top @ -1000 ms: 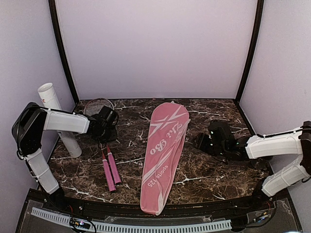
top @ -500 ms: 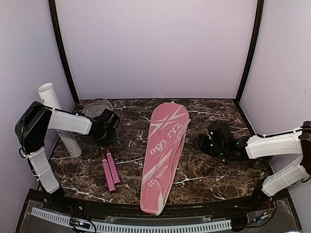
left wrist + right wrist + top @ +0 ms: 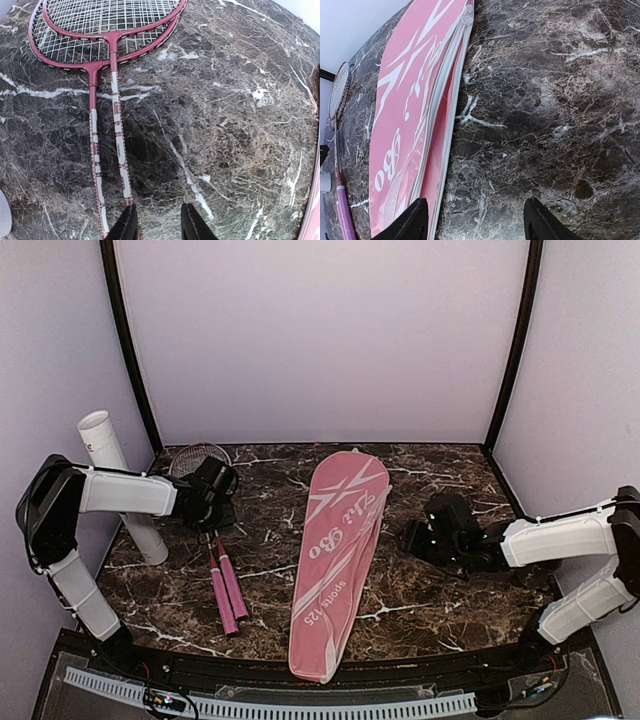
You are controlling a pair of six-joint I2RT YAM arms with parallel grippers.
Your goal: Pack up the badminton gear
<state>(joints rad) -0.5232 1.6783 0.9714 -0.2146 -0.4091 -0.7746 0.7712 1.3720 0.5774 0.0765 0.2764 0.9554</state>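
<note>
Two red-framed rackets (image 3: 213,540) lie side by side at the left of the table, heads (image 3: 105,25) to the back, pink handles (image 3: 229,590) to the front. My left gripper (image 3: 157,226) hovers low over their shafts (image 3: 117,130), open. Only marble shows between its fingers, and the left fingertip (image 3: 127,224) lies by the right-hand shaft. A pink racket-shaped bag (image 3: 335,550) lies along the middle, its white zip (image 3: 437,105) facing right. My right gripper (image 3: 477,220) stands open just right of the bag (image 3: 405,115), one fingertip (image 3: 415,220) over its edge. A long white tube (image 3: 120,485) leans at the far left.
The dark marble table (image 3: 440,600) has black corner posts (image 3: 128,340) and pale walls close behind and at both sides. A perforated white strip (image 3: 270,705) runs along the near edge, between the arm bases.
My left arm's elbow has swung left and its gripper has shifted a little left over the racket shafts. The right arm, rackets, bag and tube have not moved.
</note>
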